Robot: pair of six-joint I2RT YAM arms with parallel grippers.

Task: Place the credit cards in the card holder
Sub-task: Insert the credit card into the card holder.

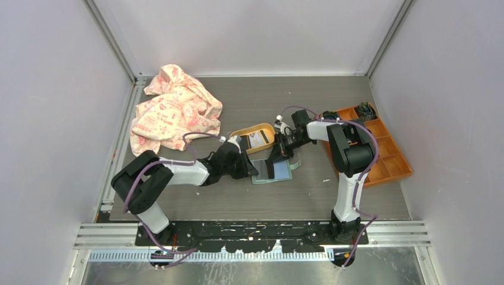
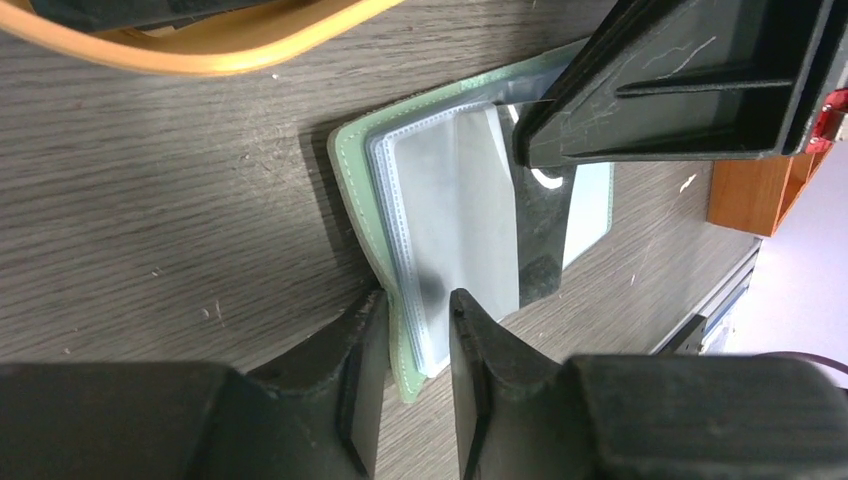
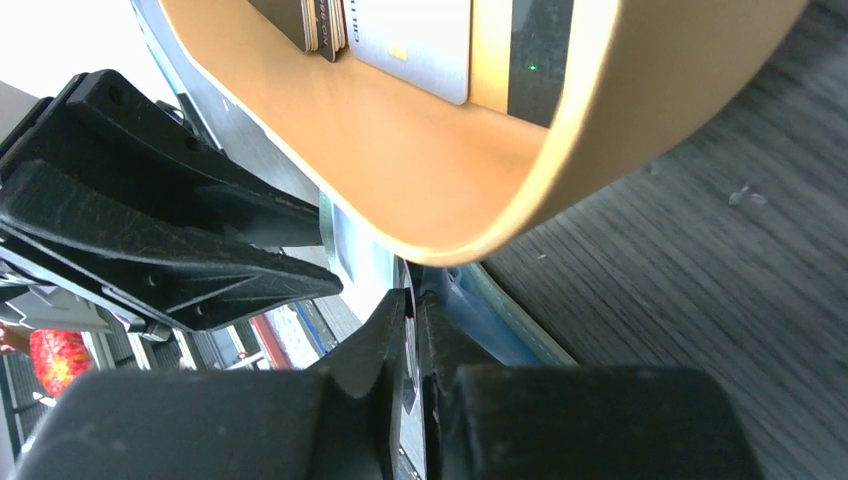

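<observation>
Holder [image 1: 270, 172] lies open, long axis sideways, tray [image 1: 239, 133] just behind; left claw [image 2: 417, 305] partly open at its left end, right claw [image 3: 412, 300] narrow on dark card [image 2: 540, 235].

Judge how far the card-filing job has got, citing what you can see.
Done: the card holder lies open. In hand: a dark card sits partly in its clear sleeve, right hand at its edge, left hand partly open at the holder's left end. Left: several cards wait in the yellow-orange tray.
</observation>
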